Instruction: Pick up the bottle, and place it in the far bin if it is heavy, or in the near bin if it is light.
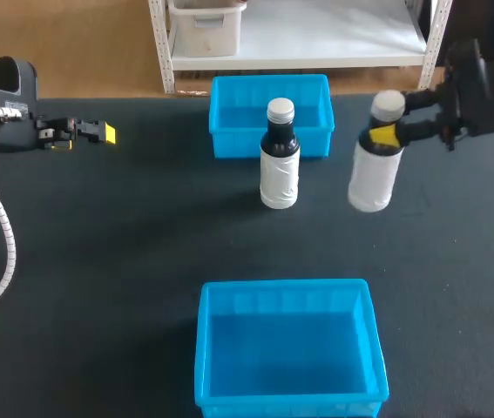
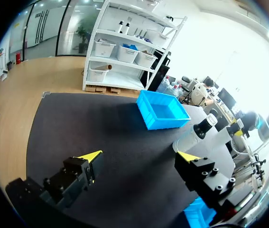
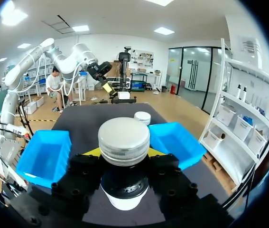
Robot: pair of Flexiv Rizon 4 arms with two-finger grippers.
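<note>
Held bottle: white body and pale cap, hanging upright from the right gripper at the desk's right side, level with the far bin's front. From above I cannot tell whether its base touches the desk.
Right gripper: pinching the held bottle at the neck. The right wrist view shows a yellow tip on each side, just under the silver cap.
Standing bottle: dark neck and white label, upright on the desk just in front of the far bin, near the held bottle but apart from it. In the right wrist view only its cap peeks out past the held one.
Left gripper: far off at the desk's left. The left wrist view shows its fingers spread wide with nothing between them.
Far bin: blue, at the desk's back edge.
Near bin: blue, at the front edge. Only one corner of it shows in the left wrist view.
Desk: dark mat surface.
</note>
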